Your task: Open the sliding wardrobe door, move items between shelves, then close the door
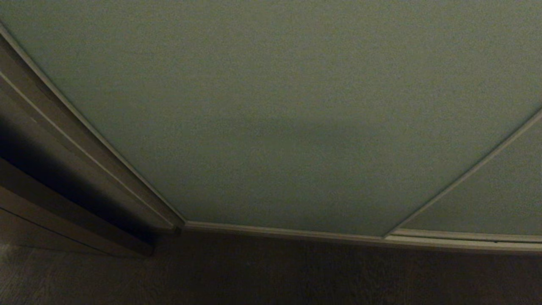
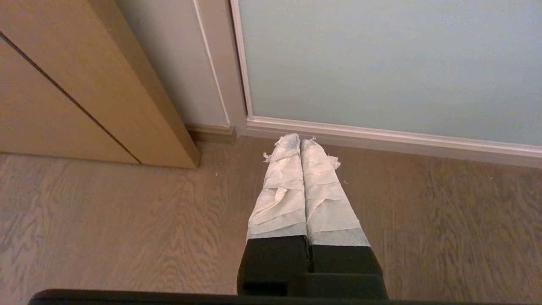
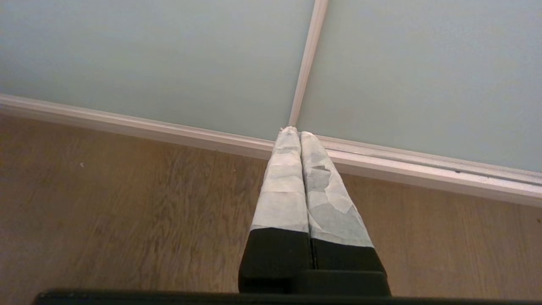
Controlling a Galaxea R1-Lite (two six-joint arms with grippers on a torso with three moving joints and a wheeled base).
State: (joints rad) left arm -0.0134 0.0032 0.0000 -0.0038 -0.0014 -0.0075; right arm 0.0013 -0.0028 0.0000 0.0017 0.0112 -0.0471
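The sliding wardrobe door is a pale grey-green panel filling most of the head view, drawn fully across, with its twin to the right behind a thin beige frame. Shelves and items are hidden behind the doors. My left gripper hangs above the wood floor near the door's lower left corner, shut and empty, its fingers wrapped in white tape. My right gripper is also shut and empty, pointing at the seam where the two doors meet. Neither arm shows in the head view.
A brown wooden side panel stands left of the wardrobe, next to its beige frame. The bottom rail runs along the wood floor beneath both doors.
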